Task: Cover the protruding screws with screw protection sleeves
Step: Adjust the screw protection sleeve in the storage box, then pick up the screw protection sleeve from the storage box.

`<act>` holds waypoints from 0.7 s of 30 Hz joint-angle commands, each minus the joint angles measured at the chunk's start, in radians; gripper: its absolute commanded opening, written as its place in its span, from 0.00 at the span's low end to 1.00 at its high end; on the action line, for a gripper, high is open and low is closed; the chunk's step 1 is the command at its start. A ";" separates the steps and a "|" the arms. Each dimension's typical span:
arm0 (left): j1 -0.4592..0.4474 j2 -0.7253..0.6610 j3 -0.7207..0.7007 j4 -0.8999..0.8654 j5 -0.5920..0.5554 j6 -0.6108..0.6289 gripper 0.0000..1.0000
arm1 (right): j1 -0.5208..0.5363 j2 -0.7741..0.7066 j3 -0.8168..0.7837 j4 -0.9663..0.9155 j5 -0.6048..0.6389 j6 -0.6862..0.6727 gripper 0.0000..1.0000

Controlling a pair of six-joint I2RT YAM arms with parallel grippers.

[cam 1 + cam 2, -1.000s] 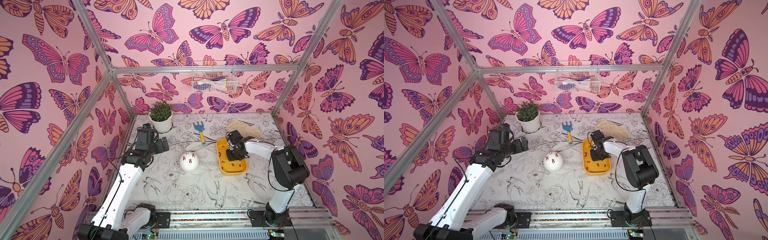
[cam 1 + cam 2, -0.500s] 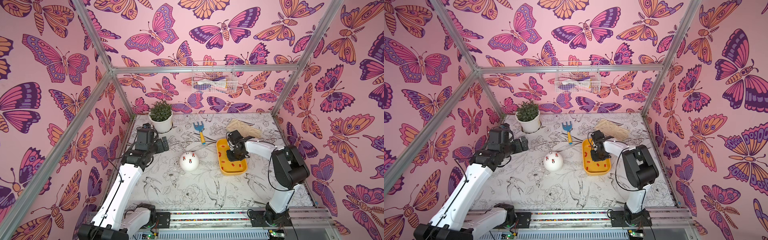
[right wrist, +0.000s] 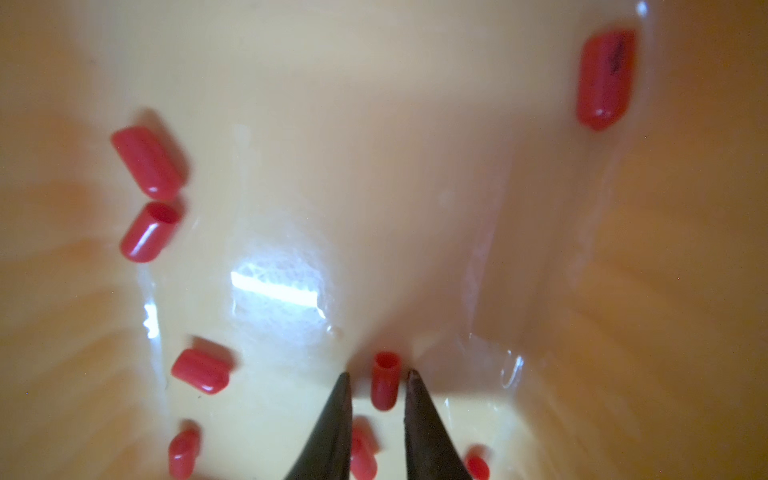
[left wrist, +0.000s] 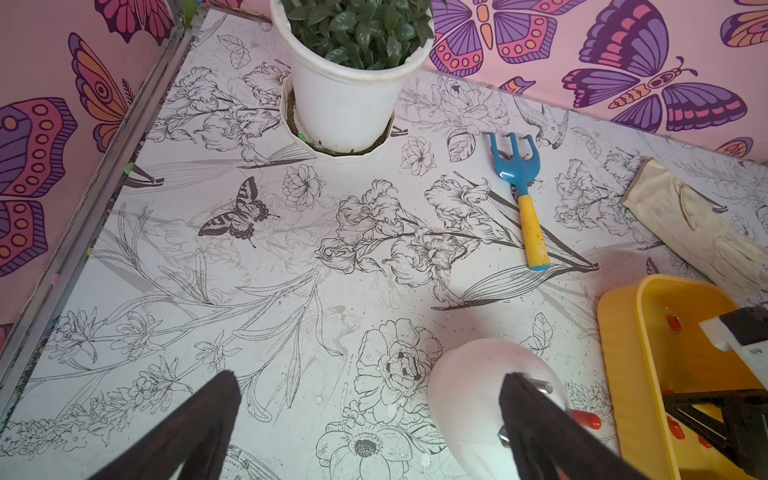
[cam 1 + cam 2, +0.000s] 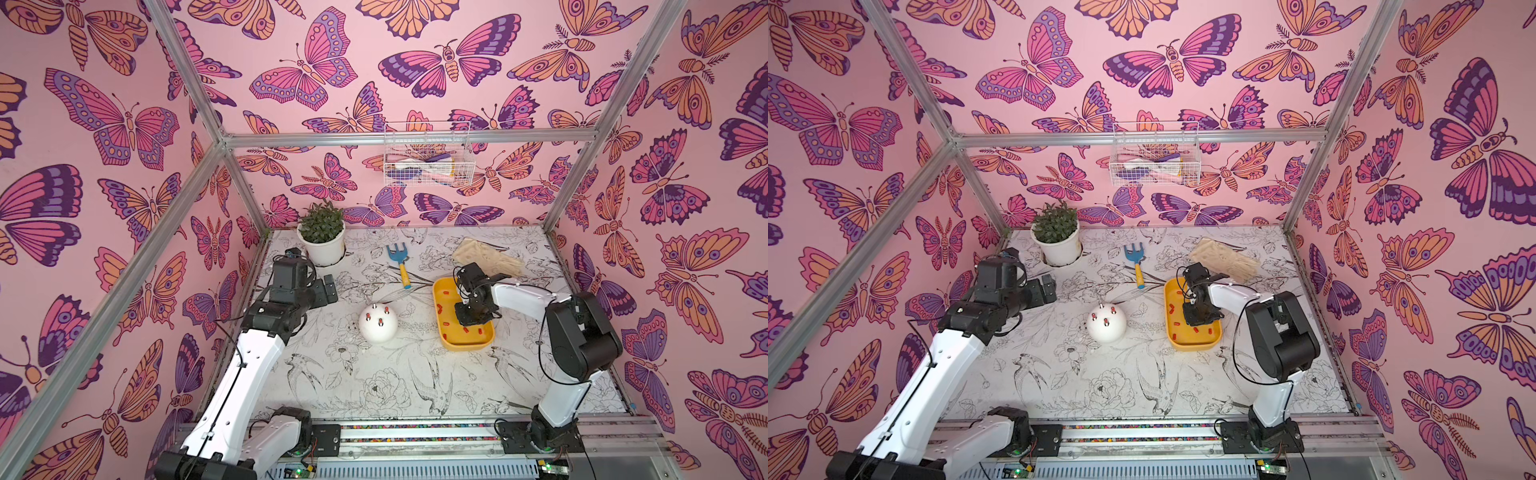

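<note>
– Right wrist view: is the right gripper [image 3: 378, 374] clamping anything?
– No. Its tips are standing slightly apart, straddling one red sleeve [image 3: 385, 380] that is lying on the yellow tray [image 3: 623, 291] floor, with slim gaps on either side. The fingers are running off the frame edge.
– And the left gripper [image 4: 370, 376]?
– It is hanging wide open and empty near the white dome [image 4: 469, 382]. One finger is hiding part of the dome; a bare screw [image 4: 542, 386] is peeking out beside a red-capped screw [image 4: 586, 419].
</note>
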 commanded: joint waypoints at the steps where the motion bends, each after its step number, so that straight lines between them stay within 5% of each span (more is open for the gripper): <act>1: 0.008 -0.016 -0.019 0.016 0.011 0.009 1.00 | -0.007 -0.012 -0.006 -0.042 0.019 0.021 0.25; 21: 0.014 -0.008 -0.018 0.018 0.038 -0.003 1.00 | -0.007 -0.008 -0.018 -0.022 0.001 0.021 0.14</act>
